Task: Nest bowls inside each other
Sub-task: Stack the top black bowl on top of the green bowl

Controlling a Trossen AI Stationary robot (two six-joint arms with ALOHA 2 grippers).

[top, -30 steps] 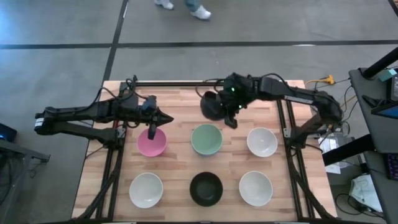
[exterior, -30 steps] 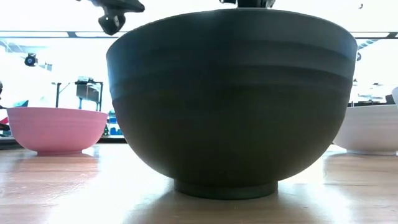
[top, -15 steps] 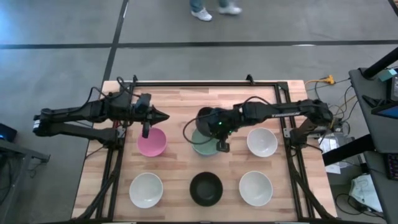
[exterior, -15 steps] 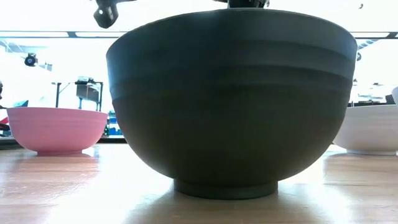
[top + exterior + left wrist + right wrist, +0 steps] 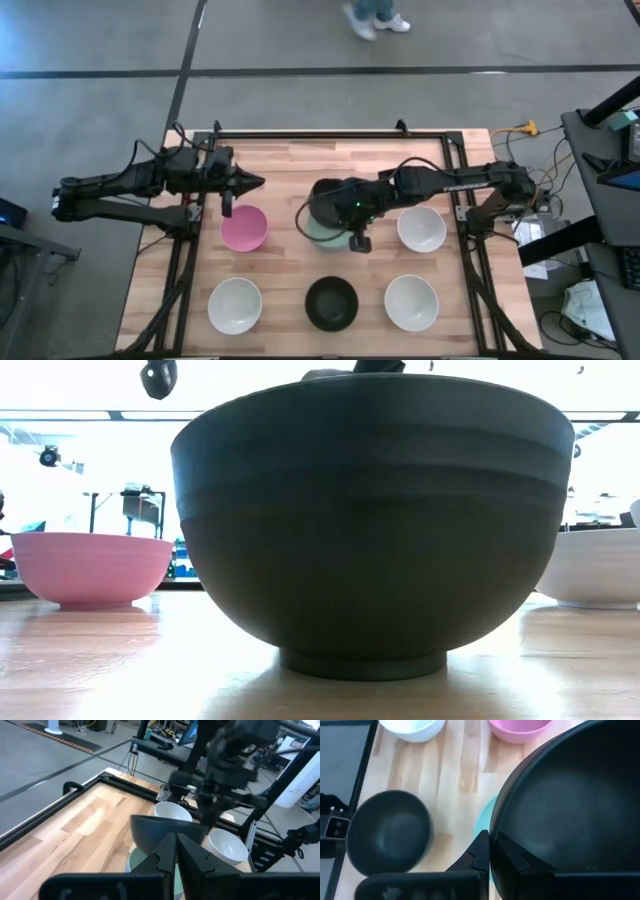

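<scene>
My right gripper point(image 5: 356, 236) is shut on a black bowl point(image 5: 332, 203) and holds it over the mint green bowl point(image 5: 316, 234), of which only an edge shows beneath. My left gripper point(image 5: 246, 182) is shut, empty, and hovers just beyond the far side of the pink bowl point(image 5: 243, 228). On their bases on the table stand a second black bowl point(image 5: 331, 303) and three white bowls point(image 5: 421, 229), point(image 5: 235, 305), point(image 5: 411, 302). No other bowls show. My right gripper holds the black bowl by its rim point(image 5: 493, 834), on the bowl's near right side. One finger point(image 5: 516, 859) is inside the bowl and the other point(image 5: 479, 856) outside. The bowl is over the mint green bowl point(image 5: 484, 826); whether they touch, I cannot tell.
The wooden table point(image 5: 290, 160) has a dark metal frame along its far edge and sides. In the low view the near black bowl point(image 5: 370, 520) fills most of the picture. A person's feet point(image 5: 378, 18) pass on the floor beyond the far edge.
My right gripper has carried the black bowl from near the table's far edge toward the near edge, until it is over the mint green bowl. My left gripper has drawn back from above the pink bowl toward the far and left edges, staying shut.
</scene>
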